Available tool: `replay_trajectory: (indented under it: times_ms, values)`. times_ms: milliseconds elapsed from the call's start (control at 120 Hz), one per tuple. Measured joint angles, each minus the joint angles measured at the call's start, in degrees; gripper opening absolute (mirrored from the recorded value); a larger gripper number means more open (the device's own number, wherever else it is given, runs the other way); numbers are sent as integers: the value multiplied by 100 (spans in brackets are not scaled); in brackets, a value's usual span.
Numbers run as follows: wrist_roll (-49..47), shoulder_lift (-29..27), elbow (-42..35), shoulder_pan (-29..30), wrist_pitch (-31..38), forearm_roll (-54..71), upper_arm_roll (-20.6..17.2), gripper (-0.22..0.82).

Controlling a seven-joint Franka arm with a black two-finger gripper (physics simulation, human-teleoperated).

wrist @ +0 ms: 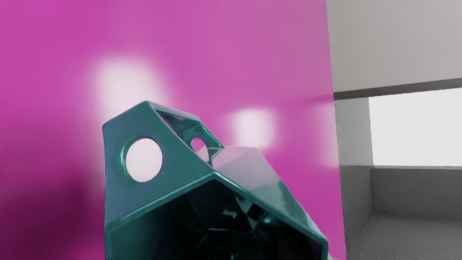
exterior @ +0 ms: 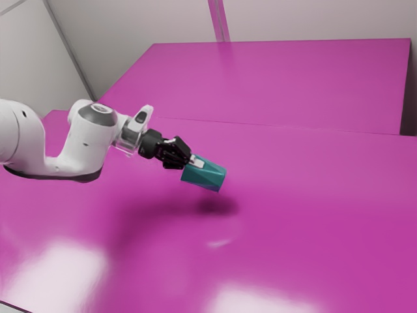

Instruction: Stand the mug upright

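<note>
The gripper [exterior: 194, 161] is shut on the teal mug [exterior: 207, 177], which hangs in the air above the magenta table with its shadow beneath. A pale fingertip lies against the mug's side, and the mug is tilted. In the wrist view the faceted mug [wrist: 296, 202] has its dark, open mouth turned toward my hand. Its angular handle [wrist: 173, 159], with round holes, stands out from one side. The far finger's contact with the mug is hidden in the exterior view.
The magenta table [exterior: 313, 215] stretches under and around the arm. Behind it is another magenta surface [exterior: 280, 81], with grey walls [exterior: 313, 19] beyond. Bright reflections lie on the tabletop near the exterior view's bottom edge.
</note>
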Motion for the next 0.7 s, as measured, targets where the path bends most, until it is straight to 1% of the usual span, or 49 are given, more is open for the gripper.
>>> replay_trajectory:
  times_ms: [67, 117, 258, 400, 525, 700]
  values:
    - [-200, -128, 469, 22, -14, 1062, 0, -17]
    - [-371, -167, 648, 51, -76, 1863, -1, -17]
    - [-956, -161, 895, 111, -276, 4055, 14, -18]
    - [-1645, -30, 965, 140, -137, 5606, 16, -18]
    - [-2248, 165, 710, 149, 233, 6346, 22, -18]
    - [-2921, 428, 539, 189, 733, 6628, 26, -18]
